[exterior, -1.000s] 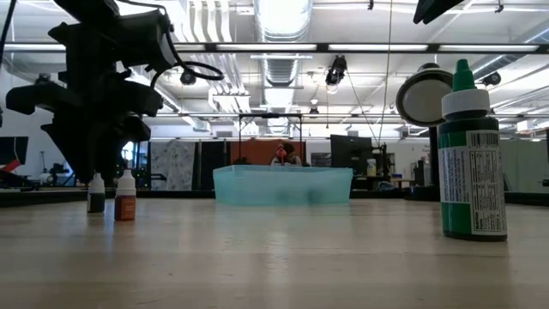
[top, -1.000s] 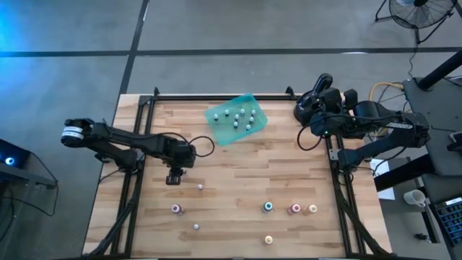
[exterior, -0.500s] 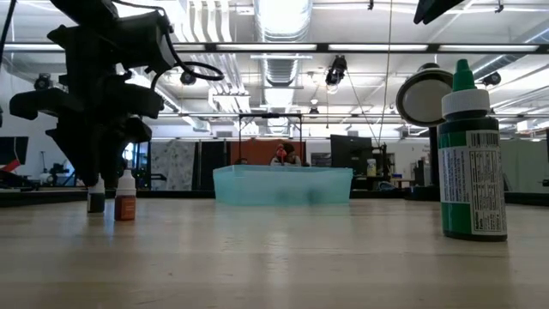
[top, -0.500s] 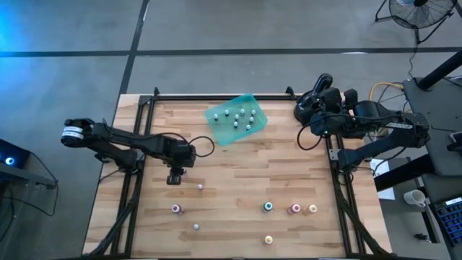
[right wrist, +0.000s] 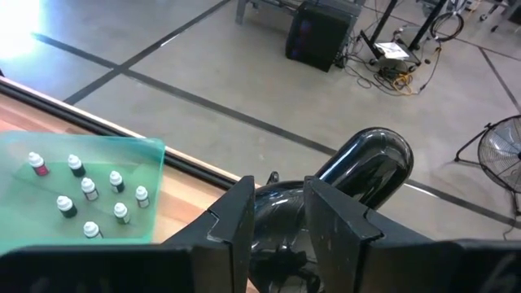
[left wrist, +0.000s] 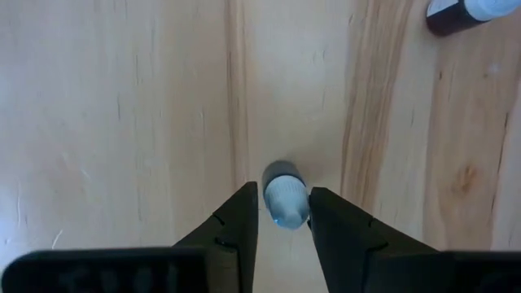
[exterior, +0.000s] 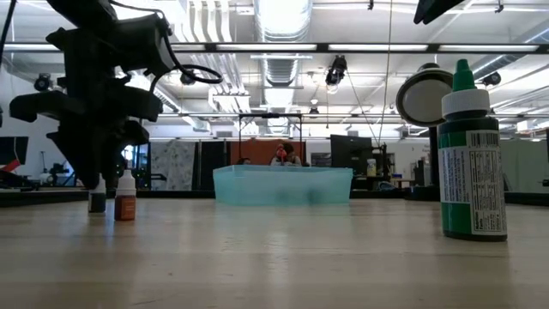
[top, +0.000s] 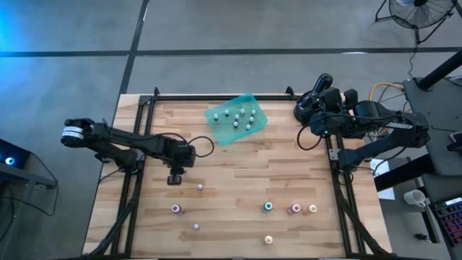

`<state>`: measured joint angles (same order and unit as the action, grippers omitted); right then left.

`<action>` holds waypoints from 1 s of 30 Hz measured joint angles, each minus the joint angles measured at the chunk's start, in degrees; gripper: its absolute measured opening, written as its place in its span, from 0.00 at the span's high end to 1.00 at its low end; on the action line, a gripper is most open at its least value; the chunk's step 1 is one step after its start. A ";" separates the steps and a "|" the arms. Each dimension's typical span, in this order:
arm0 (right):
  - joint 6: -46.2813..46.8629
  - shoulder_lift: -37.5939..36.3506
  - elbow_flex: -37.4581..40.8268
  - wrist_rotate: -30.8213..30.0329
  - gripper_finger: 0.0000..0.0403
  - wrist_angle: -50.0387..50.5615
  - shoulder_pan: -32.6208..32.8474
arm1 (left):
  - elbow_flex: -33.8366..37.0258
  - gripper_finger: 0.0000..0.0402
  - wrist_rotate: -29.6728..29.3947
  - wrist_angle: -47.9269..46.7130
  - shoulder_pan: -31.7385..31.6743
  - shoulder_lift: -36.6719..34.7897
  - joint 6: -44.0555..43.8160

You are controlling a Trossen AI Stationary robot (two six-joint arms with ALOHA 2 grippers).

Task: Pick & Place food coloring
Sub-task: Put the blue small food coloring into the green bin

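White-capped bottle [left wrist: 284, 195] between left tool [left wrist: 283, 213] fingers

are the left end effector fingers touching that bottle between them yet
Not yet: the left wrist view shows the fingers on either side of the white-capped bottle, a small gap still showing.

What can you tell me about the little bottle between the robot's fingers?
The little bottle is dark with a pale rounded cap and looks like plastic. It stands upright on the wooden table, seen from above. The left gripper has come down over it, one dark finger on each side, close to the cap. Another dark bottle lies apart, farther off.
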<state>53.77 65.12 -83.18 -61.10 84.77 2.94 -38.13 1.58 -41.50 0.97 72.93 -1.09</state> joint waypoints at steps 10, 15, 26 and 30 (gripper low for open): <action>-0.01 0.00 0.00 0.00 0.76 0.02 0.00 | -0.09 0.84 -1.15 0.06 0.00 -0.02 -1.03; -0.01 0.00 0.00 -0.02 0.75 0.02 0.00 | -1.31 0.91 -1.41 -0.67 -0.31 -0.02 -2.76; -0.01 0.00 0.00 -0.07 0.76 0.02 0.00 | -15.26 0.94 -3.51 -3.61 -14.56 -0.02 -5.01; -0.01 0.00 0.00 -0.07 0.76 0.02 0.00 | -24.37 0.94 -6.60 -3.21 -20.35 0.78 -1.32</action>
<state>53.76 65.12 -83.18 -61.17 84.79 2.94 -62.50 -5.02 -44.71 -19.38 73.70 -2.41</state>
